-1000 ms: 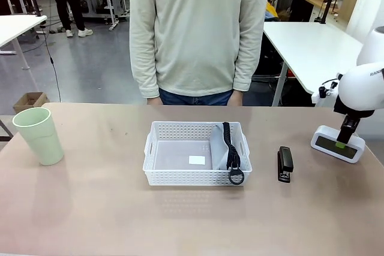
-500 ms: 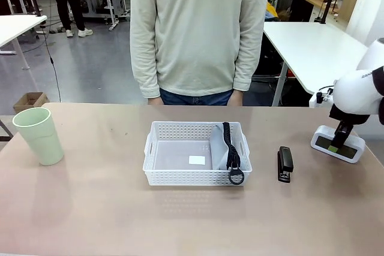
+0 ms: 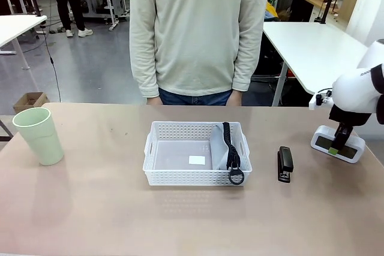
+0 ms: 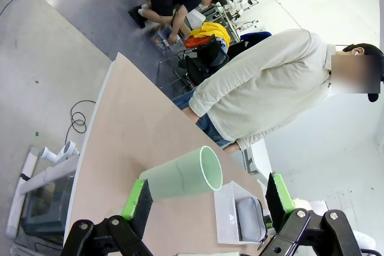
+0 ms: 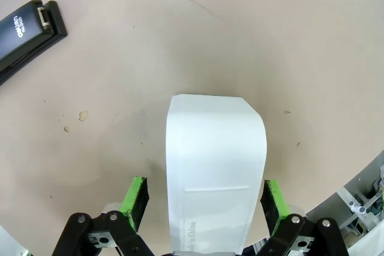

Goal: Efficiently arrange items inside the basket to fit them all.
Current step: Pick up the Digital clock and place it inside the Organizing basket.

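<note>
The white perforated basket (image 3: 157,148) sits mid-table. A grey pouch (image 3: 221,150) with a black strap leans against its right wall, and a small white label (image 3: 197,160) lies flat on its floor. To the right of the basket, a black stapler (image 3: 285,163) rests on the table; it is also at the top left of the right wrist view (image 5: 27,31). At the far left stands the pale green cup (image 3: 39,135). My right gripper (image 3: 336,146) hangs open at the far right, its fingers (image 5: 138,199) straddling a white rounded object (image 5: 216,166). My left gripper (image 4: 207,199) is open, with the cup (image 4: 183,175) farther off beyond it.
A person in a pale sweater (image 3: 198,34) stands at the far edge, behind the basket. The white rounded object (image 3: 345,148) lies near the right table edge. In the left wrist view the basket (image 4: 225,211) and pouch (image 4: 249,220) lie past the cup.
The right arm has turned and shifted slightly left, bringing its gripper lower over the white object. Everything on the table has stayed where it was.
</note>
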Motion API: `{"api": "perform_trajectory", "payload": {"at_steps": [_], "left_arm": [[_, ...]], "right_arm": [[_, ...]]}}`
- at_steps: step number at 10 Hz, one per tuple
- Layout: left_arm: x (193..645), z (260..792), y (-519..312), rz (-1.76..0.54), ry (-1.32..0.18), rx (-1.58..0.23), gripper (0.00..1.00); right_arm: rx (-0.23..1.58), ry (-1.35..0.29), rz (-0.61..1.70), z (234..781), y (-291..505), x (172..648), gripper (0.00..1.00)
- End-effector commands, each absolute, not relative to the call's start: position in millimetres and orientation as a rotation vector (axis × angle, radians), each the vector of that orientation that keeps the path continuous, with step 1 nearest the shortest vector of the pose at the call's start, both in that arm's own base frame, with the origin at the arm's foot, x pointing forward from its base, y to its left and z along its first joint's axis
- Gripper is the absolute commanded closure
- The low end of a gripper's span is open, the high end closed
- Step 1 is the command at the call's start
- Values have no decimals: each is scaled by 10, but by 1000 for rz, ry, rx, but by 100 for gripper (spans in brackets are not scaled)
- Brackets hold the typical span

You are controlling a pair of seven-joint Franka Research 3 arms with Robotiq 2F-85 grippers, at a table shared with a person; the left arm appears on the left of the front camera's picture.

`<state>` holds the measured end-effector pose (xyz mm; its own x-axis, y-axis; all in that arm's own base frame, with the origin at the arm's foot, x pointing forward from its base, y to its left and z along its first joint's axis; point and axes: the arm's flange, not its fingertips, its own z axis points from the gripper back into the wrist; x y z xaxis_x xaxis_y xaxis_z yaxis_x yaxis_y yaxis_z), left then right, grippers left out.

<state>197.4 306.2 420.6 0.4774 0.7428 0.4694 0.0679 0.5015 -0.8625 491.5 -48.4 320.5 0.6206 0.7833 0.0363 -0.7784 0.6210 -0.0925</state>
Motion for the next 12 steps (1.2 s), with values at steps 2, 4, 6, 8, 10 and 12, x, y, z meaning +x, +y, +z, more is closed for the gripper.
{"api": "perform_trajectory", "payload": {"at_steps": [2, 4, 6, 8, 10, 12], "left_arm": [[1993, 4193, 3059, 485, -1039, -975, 0], [1993, 4193, 3059, 485, -1039, -975, 0], [1993, 4193, 3059, 485, -1039, -975, 0], [1993, 4193, 3059, 485, -1039, -975, 0], [1993, 4193, 3059, 485, -1039, -975, 0], [1993, 4193, 3059, 485, -1039, -975, 0]], "right_arm": [[-30, -95, 925, 3230, -603, 4950, 0], [-68, -92, 908, 3220, -602, 4955, 60], [-64, -79, 920, 3211, -578, 4982, 65], [-49, -75, 932, 3194, -573, 4996, 87], [-38, -70, 925, 3161, -586, 4988, 100], [-4, -64, 951, 3251, -556, 4945, 100]]}}
